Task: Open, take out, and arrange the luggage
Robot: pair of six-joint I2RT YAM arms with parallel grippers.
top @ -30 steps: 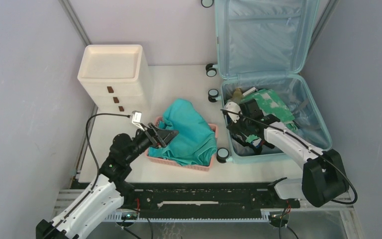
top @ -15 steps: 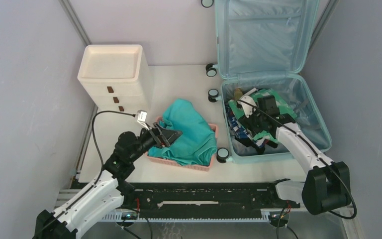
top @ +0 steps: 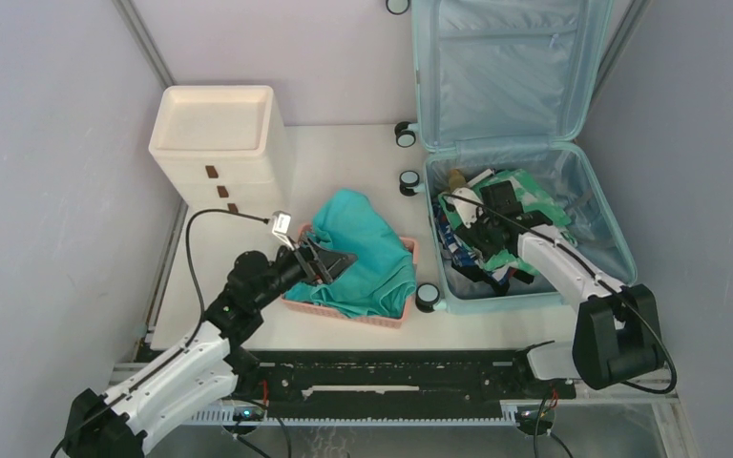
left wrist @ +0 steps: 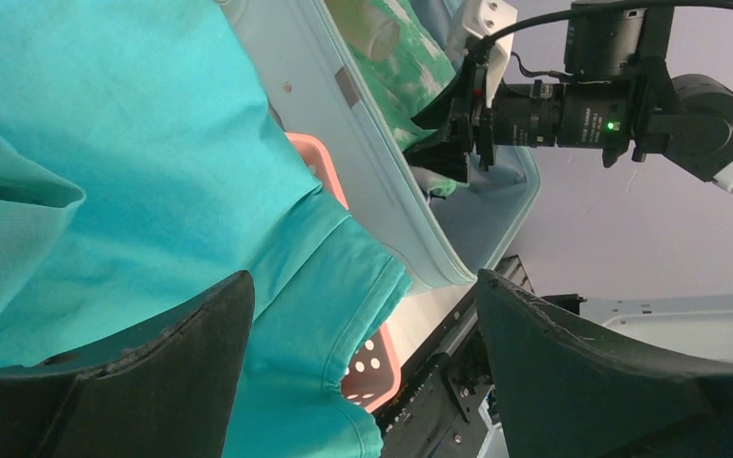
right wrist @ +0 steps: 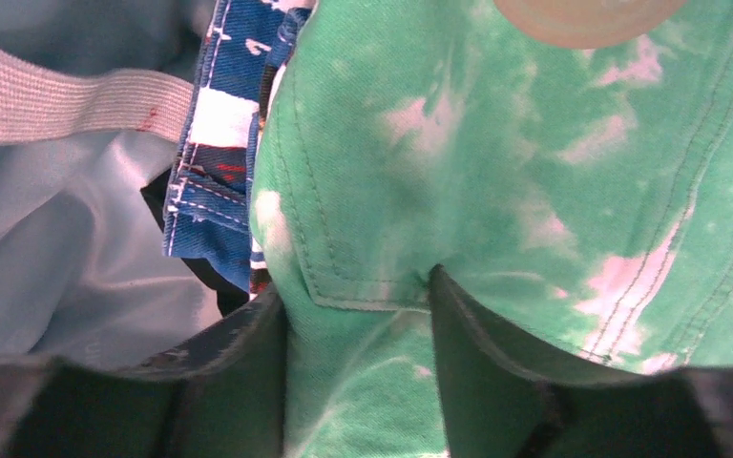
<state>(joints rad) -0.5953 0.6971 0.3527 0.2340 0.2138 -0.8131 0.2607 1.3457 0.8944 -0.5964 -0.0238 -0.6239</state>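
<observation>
Open pale blue suitcase point(top: 506, 86) lies at the right of the counter point(top: 344, 153), lid propped upright. Inside it, the right end effector point(right wrist: 358, 315) is closing on a fold of green garment point(right wrist: 496, 162). The left end effector point(left wrist: 363, 315) hovers wide open, holding nothing, over a teal shirt point(left wrist: 105, 143) in a pink basket point(top: 344, 314).

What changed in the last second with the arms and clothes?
The right gripper shifted rightward in the suitcase and began closing on the green tie-dye garment. The left gripper, open, edged rightward over the teal garment in the pink basket. The suitcase, basket and drawer cabinet stayed put.
</observation>
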